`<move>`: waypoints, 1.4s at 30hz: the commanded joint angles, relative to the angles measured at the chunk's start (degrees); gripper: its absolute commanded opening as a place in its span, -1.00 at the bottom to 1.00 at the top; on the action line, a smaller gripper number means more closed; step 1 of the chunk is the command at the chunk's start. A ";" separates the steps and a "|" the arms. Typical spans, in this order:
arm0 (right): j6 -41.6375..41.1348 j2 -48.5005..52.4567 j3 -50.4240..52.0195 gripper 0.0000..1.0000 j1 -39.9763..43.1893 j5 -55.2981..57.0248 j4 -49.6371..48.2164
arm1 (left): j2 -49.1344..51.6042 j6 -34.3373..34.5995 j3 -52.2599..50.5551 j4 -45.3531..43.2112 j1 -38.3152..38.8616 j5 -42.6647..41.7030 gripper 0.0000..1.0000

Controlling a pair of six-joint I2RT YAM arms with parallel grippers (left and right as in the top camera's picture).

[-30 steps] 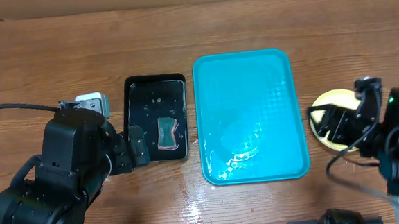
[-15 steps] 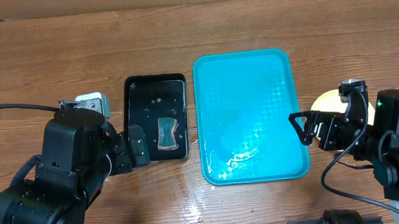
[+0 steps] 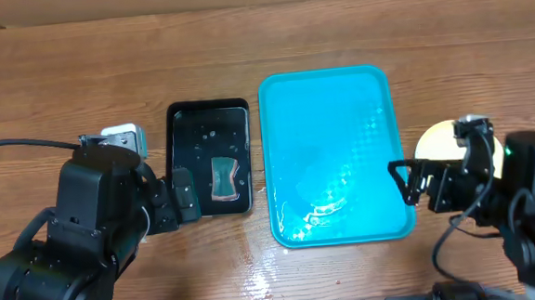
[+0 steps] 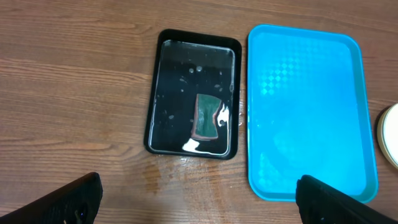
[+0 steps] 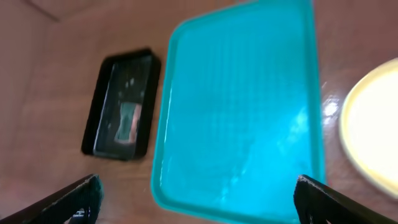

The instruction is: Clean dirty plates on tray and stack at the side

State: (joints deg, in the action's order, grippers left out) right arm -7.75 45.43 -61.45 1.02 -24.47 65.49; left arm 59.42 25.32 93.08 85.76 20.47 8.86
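The left gripper (image 4: 202, 198) hung with its jaws spread wide and empty at the left edge of the black tray (image 3: 210, 158), just as it had a second before. The sponge (image 3: 224, 179) lay in that tray, unmoved. The turquoise tray (image 3: 333, 118) sat bare in the middle. The right gripper (image 3: 402, 184), released and holding nothing, had moved left from above the yellow-rimmed plate (image 3: 437, 140) to the turquoise tray's right rim. More of the plate showed than before, on the table (image 3: 77, 78) right of the tray, partly behind the right arm.
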 commanded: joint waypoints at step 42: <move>0.31 -45.29 53.02 0.99 -0.33 11.76 -48.94 | 0.09 -0.04 0.83 -0.09 -0.31 0.94 1.00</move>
State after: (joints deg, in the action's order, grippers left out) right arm -7.49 0.84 -10.85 1.02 -12.67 18.70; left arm 59.42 25.32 93.08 85.76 20.47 8.88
